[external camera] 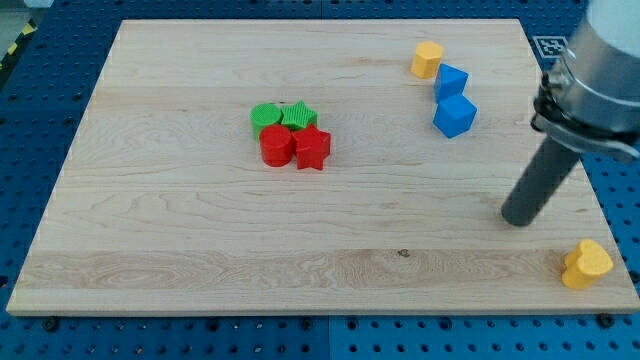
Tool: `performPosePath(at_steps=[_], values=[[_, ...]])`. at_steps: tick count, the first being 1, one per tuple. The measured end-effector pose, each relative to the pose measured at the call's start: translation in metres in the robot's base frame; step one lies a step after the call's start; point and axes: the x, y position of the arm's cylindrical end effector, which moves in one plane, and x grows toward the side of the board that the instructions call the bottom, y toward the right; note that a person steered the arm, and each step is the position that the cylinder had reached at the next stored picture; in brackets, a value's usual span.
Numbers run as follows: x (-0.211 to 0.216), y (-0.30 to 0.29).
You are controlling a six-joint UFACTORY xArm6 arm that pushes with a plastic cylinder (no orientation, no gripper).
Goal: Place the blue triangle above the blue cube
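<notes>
The blue triangle (451, 80) lies at the view's upper right, directly above and touching the blue cube (455, 116). My tip (520, 218) rests on the board at the view's right, below and to the right of the blue cube, well apart from both blue blocks. The dark rod rises from the tip up to the arm at the view's top right corner.
A yellow block (427, 59) sits just up and left of the blue triangle. Another yellow block (586, 264) lies at the lower right corner. A cluster of two green blocks (266, 117) (298, 115), a red cylinder (276, 146) and a red star (312, 148) sits left of centre.
</notes>
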Motion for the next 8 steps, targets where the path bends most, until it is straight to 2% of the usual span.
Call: performPosePath(at_steps=[1,2,4,5,8], values=[[-0.045,-0.001],[-0.068,0.017],[-0.186,0.028],[-0.219,0.023],[-0.173,-0.013]])
